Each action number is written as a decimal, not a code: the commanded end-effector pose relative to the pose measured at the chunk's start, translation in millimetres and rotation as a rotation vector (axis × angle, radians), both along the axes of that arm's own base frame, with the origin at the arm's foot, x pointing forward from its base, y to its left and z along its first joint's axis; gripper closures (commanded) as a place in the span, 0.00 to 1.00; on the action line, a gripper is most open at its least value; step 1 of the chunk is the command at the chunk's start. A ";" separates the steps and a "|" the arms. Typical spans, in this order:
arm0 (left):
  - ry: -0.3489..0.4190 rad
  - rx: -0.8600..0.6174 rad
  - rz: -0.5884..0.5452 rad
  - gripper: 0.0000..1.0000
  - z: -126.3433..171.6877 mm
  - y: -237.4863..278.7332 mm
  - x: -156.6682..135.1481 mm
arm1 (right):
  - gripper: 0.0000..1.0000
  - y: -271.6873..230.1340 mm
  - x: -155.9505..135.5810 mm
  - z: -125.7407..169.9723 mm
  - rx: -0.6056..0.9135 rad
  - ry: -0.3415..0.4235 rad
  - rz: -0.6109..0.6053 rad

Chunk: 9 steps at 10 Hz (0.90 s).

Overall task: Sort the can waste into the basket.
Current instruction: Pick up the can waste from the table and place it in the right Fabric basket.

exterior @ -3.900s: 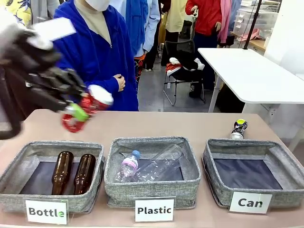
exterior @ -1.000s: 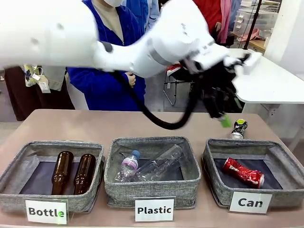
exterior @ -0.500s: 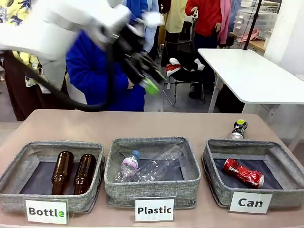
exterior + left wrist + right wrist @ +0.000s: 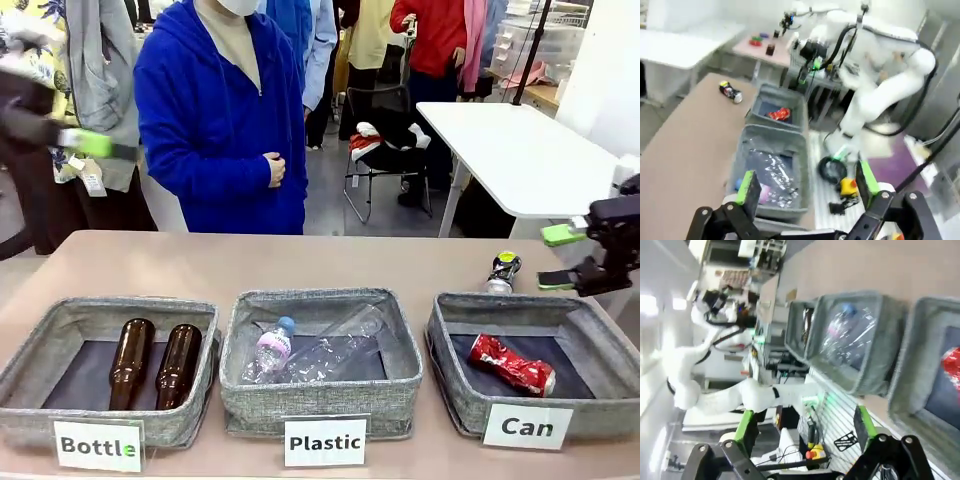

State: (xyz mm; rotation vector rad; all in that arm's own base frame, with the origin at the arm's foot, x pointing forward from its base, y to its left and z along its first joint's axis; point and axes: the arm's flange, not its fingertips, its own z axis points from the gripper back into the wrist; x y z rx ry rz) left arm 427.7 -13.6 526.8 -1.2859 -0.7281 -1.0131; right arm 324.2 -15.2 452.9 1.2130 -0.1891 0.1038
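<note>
**Red can** (image 4: 512, 364): dented, lying on its side on the dark floor of the Can basket (image 4: 462, 398). This is the rightmost of three grey fabric baskets set along the near edge of the counter (image 4: 330, 262).

**Black can** (image 4: 503, 270): on the counter just behind the far rim of the Can basket, outside it.

**Right gripper** (image 4: 560, 258): at the right edge of the front view, near the far right corner of the Can basket. It is beside the black can but apart from it. Its green pads stand wide apart with nothing between them.

**Left gripper** (image 4: 807, 185): high above the counter at the far left, motion-blurred in the front view. Its wrist view shows the fingers spread wide and empty.

**Plastic basket** (image 4: 320, 398), centre: holds clear bottles (image 4: 335, 355).

**Bottle basket** (image 4: 30, 352), left: holds two brown bottles (image 4: 130, 360) lying side by side.

**Person** (image 4: 220, 110): in a blue jacket, standing at the far side of the counter, one hand held against the jacket front.
</note>
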 end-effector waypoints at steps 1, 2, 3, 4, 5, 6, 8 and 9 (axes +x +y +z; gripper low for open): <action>0.094 -0.218 0.078 0.00 -54.4 35.0 -7.8 | 0.00 30.0 -22.2 -16.9 0.093 0.060 -0.003; 0.151 -0.317 0.094 0.00 -86.0 54.9 -6.5 | 0.00 32.8 -17.1 -19.3 0.166 0.092 -0.017; 0.182 -0.393 0.098 0.00 -114.1 69.1 -6.9 | 0.00 14.5 3.0 -1.4 0.028 0.016 0.025; 0.194 -0.405 0.069 0.00 -130.9 71.1 -7.8 | 0.00 14.5 3.0 -1.4 0.028 0.016 0.025; 0.181 -0.293 0.095 0.00 -100.4 72.3 -20.7 | 0.00 14.5 3.0 -1.4 0.028 0.016 0.025; 0.181 -0.293 0.095 0.00 -100.4 72.3 -20.7 | 0.00 14.5 3.0 -1.4 0.028 0.016 0.025; 0.181 -0.293 0.095 0.00 -100.4 72.3 -20.7 | 0.00 14.5 3.0 -1.4 0.028 0.016 0.025; 0.181 -0.293 0.095 0.00 -100.4 72.3 -20.7 | 0.00 14.5 3.0 -1.4 0.028 0.016 0.025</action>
